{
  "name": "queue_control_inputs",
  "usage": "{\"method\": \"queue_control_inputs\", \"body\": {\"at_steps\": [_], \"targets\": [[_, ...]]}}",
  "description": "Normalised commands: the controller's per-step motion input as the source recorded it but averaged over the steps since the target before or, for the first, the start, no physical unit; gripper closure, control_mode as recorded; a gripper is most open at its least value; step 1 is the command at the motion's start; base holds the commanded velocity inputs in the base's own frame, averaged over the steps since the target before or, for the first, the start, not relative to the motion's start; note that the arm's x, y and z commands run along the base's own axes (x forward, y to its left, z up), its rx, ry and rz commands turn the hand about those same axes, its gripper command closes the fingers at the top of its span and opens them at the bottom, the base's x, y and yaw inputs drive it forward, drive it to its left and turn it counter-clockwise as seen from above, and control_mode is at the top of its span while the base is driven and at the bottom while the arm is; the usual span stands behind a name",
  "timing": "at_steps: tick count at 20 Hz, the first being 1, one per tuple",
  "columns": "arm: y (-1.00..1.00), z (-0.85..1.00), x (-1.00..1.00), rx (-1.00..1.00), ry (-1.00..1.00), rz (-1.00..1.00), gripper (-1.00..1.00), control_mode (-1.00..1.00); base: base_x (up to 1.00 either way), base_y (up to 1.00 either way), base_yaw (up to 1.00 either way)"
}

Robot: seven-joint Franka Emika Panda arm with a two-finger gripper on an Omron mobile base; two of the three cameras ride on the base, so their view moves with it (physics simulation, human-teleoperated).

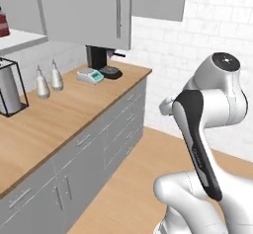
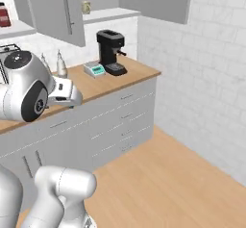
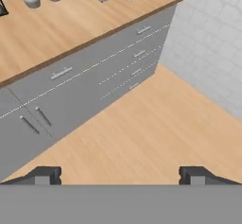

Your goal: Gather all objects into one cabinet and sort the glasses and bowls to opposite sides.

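1. End effector (image 3: pixel 120 175) fingertips are seen spread wide apart at the bottom of the hand view, with nothing between them; it is held over bare wooden floor (image 3: pixel 156 128), in front of the grey drawer units (image 3: pixel 94 81) and well short of the table.

2. On the table (image 1: pixel 74 114), a wire-framed paper towel holder (image 1: pixel 10 87) stands at the left, two white pear-shaped bottles (image 1: pixel 48 80) stand near the back wall, and a small scale (image 1: pixel 90 75) and a black coffee machine (image 1: pixel 101 60) are set at the far right end.

3. Above the table, the cabinet (image 2: pixel 103 14) is seen with its door (image 2: pixel 57 10) swung open; one small beige cup (image 2: pixel 86 6) stands on the white shelf board toward the back. No other cup and no bowl can be made out; where they lie cannot be told.

4. On a second shelf at the far left, a dark red jar (image 2: pixel 4 15) is seen.

5. Judged risks: the arm is folded low and far from the shelf, so a long upward reach will be needed; the open door hangs in that path and could be struck. The lone cup could be knocked over if the approach is made blind, and the bottles could be mistaken for glasses.
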Motion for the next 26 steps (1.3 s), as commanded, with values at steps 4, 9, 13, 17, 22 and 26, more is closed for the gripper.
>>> {"method": "queue_control_inputs", "body": {"at_steps": [4, 9, 13, 17, 22, 26], "targets": [[0.0, 0.0, 0.0, 0.0, 0.0, 0.0, -1.0, 1.0, 0.7, -1.0, -0.08], [0.0, 0.0, 0.0, 0.0, 0.0, 0.0, -1.0, 1.0, 1.0, -0.97, 0.17], [0.0, 0.0, 0.0, 0.0, 0.0, 0.0, -1.0, 1.0, 1.0, -0.69, 0.38], [0.0, 0.0, 0.0, 0.0, 0.0, 0.0, -1.0, 1.0, 1.0, -0.32, 0.62], [0.0, 0.0, 0.0, 0.0, 0.0, 0.0, -1.0, 1.0, 1.0, -0.27, 0.58], [0.0, 0.0, 0.0, 0.0, 0.0, 0.0, -1.0, 1.0, 0.73, -0.33, 0.53]]}}
